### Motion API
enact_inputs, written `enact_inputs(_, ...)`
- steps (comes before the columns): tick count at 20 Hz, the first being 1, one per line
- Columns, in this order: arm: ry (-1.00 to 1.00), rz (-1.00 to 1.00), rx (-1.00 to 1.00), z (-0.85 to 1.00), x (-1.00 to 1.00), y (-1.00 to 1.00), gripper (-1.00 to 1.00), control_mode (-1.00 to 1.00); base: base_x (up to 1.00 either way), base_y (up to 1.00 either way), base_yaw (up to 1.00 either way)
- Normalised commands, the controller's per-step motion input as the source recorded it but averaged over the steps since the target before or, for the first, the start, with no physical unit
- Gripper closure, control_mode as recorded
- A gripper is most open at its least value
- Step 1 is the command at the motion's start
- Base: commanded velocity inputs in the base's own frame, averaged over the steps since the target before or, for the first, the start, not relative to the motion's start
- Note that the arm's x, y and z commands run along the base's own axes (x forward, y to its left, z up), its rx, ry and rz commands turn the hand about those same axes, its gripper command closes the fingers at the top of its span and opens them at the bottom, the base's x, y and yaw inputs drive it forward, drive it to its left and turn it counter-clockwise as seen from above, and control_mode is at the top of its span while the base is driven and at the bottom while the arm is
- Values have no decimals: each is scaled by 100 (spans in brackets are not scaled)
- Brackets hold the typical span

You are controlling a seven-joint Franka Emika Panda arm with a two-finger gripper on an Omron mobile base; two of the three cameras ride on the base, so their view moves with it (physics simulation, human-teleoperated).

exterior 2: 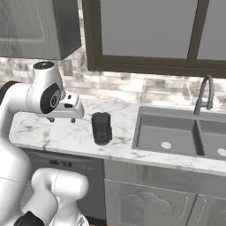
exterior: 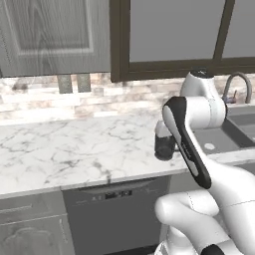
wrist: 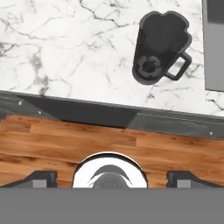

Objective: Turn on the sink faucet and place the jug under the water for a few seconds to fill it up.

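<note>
Nearest to you, the claw [wrist: 111, 178] hangs high over the front edge of the tabletop [wrist: 65, 48], looking straight down, with the wooden floor [wrist: 65, 140] under it. Its two finger tips sit wide apart at the bottom of the hand view with nothing between them, so it is released and empty.

A little further in stands the jug [wrist: 159, 48], upright on the marble near the front edge, its handle turned toward the sink [exterior 2: 165, 128], which lies just beside it. You are at the very start, in my judgement: no water runs from the faucet [exterior 2: 204, 95], and the jug is untouched. Your next move calls for either reaching across the basin to the faucet, or dropping and centring the claw over the jug; the first looks the longer reach.

In the left base view the arm's forearm covers the right side of the jug [exterior: 164, 142]. The faucet's lever is too small to make out, and the sink's far bowl is cut off at the picture edge.
</note>
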Motion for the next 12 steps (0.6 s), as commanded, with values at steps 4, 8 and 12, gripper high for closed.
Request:
enact_inputs(4,0,0,0,0,0,0,-100,100,0,-84,0)
enact_inputs(8,0,0,0,0,0,0,-100,100,9,-97,0)
enact_inputs(12,0,0,0,0,0,0,-100,100,15,-100,0)
